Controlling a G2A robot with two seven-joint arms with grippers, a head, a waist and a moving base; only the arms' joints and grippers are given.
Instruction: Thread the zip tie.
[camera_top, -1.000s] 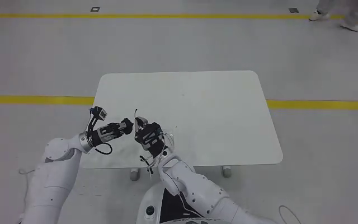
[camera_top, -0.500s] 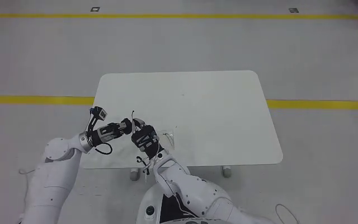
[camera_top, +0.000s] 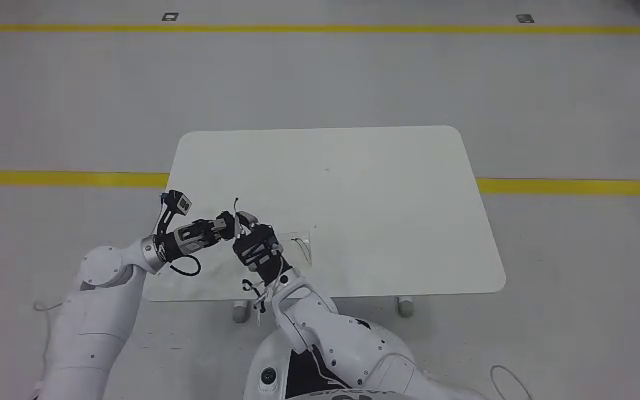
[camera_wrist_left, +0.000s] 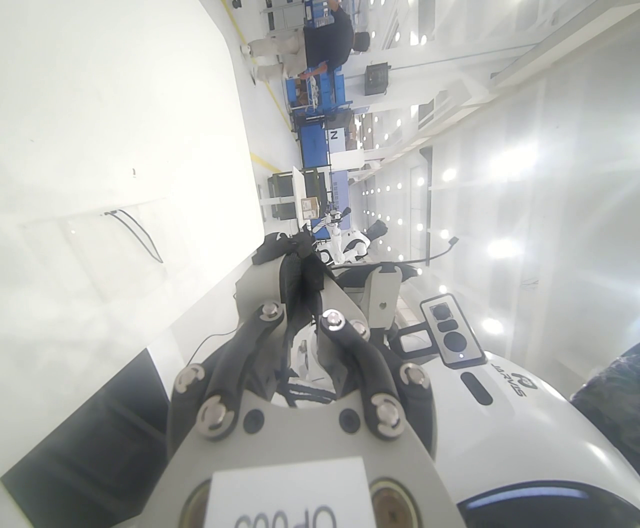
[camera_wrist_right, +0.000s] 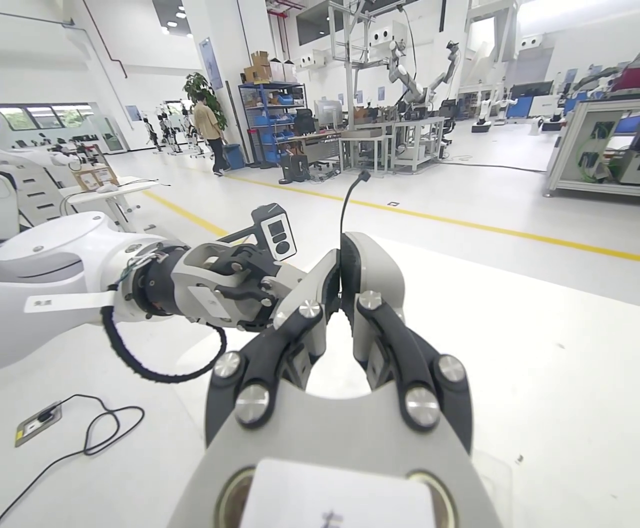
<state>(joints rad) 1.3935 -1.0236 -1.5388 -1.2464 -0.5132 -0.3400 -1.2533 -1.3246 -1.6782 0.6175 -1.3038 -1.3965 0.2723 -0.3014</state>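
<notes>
Right wrist view: right gripper (camera_wrist_right: 341, 265) is clamped on the black zip tie (camera_wrist_right: 343, 215); the strip is held upright at frame centre, head at the top.
Left wrist view: left gripper (camera_wrist_left: 299, 260) is seen at frame centre with pads pressed together; whether anything is pinched between them cannot be told.
Top view: both grippers are seen tip to tip over the lower left part of the white table (camera_top: 380, 190).
Second tie (camera_wrist_left: 137, 231): black, laid on a clear sheet (camera_wrist_left: 60, 225) on the table, left side of the left wrist frame.
</notes>
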